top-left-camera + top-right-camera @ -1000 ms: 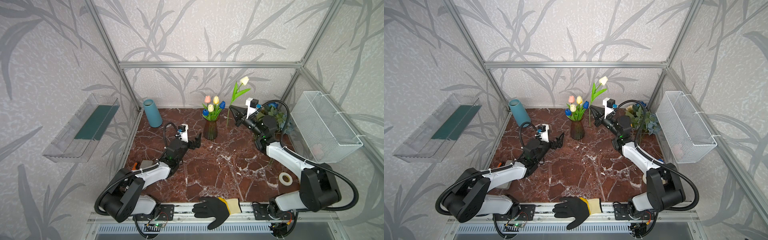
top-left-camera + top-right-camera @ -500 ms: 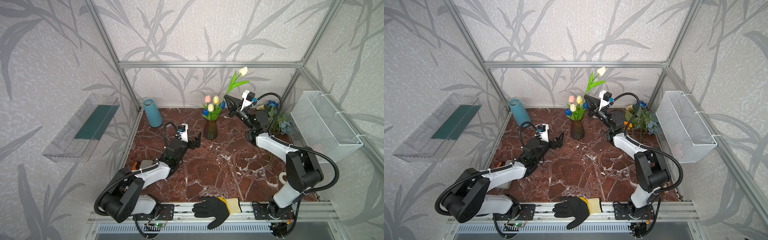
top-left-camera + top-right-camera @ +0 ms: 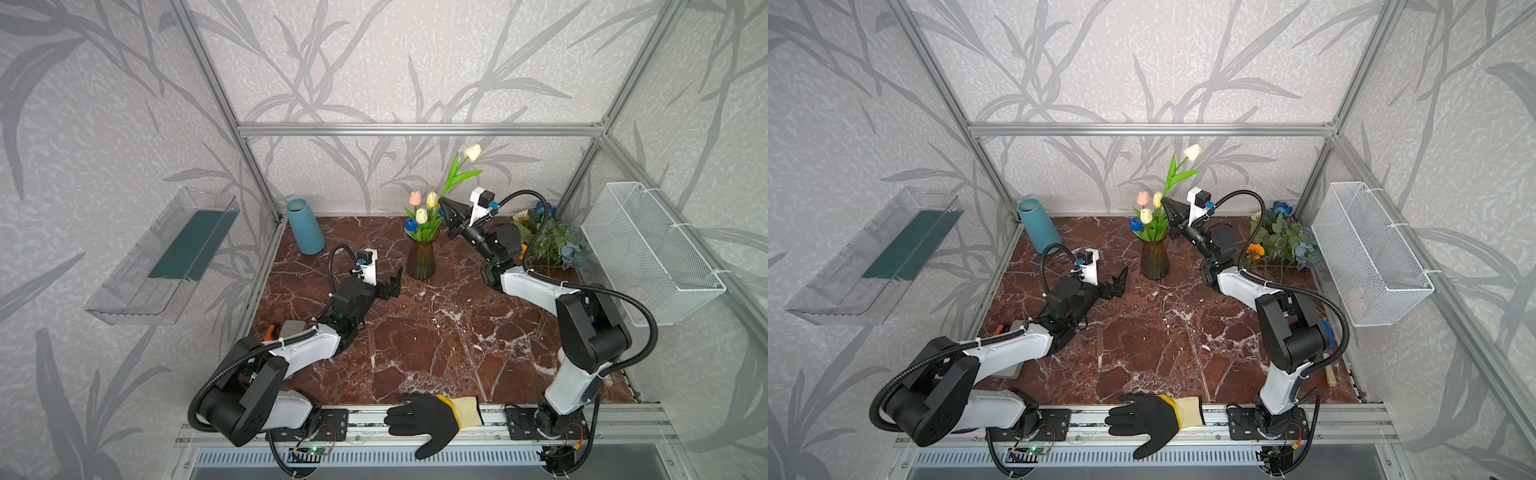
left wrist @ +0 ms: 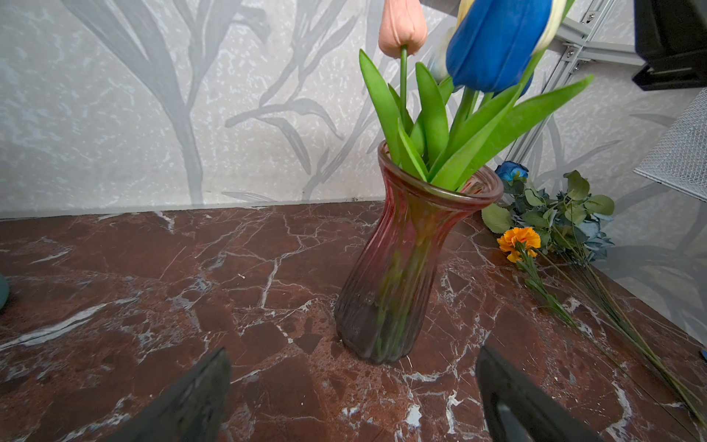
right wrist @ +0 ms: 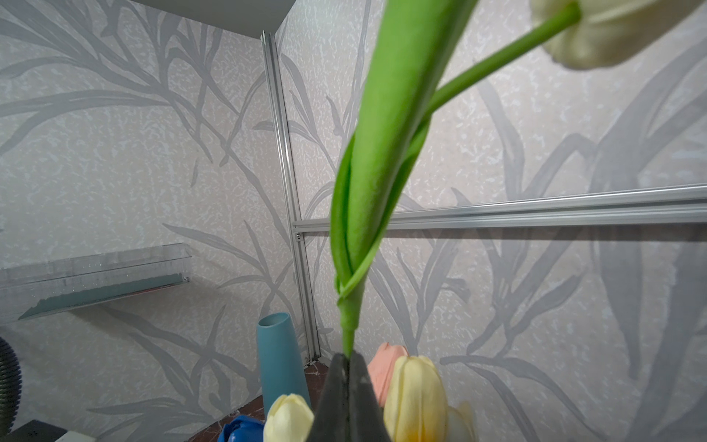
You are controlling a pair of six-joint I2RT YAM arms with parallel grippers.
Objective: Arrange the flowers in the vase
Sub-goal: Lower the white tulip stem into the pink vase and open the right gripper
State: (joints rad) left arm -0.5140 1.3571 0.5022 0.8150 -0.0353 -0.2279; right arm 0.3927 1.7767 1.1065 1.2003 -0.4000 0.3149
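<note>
Several tulips [image 3: 422, 216] stand in the vase [image 3: 421, 259], and the right gripper [image 3: 443, 202], pinching a white tulip [image 3: 473, 152] by its stem, holds it above the vase's mouth. The stem could catch on the crowded blooms or tip the vase, since the left gripper [image 3: 392, 281] waits spread beside it, not touching.

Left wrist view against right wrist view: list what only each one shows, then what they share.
Only the left wrist view: the glass vase and the orange flower lying nearby. Only the right wrist view: the right gripper shut on the stem of the white tulip, and the clear wall shelf. Both: the pink tulip and the blue tulip.
</note>
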